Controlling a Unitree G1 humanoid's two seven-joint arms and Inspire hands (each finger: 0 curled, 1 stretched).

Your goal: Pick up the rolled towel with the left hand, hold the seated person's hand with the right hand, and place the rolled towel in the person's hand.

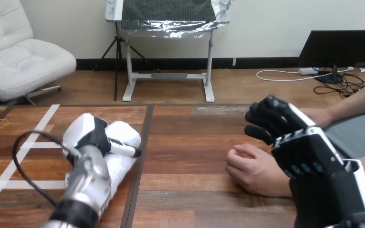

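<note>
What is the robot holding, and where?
Cannot be told: the left hand lies on top of the towel, the right hand beside the person's hand.

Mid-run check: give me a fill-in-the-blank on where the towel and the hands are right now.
1. The left hand rests on the rolled towel, whose colour is ____.
2. On the table, the rolled towel lies in the ____ half.
3. The person's hand rests on the table next to the right hand, at the view's ____ side.
Missing words: white; left; right.
</note>
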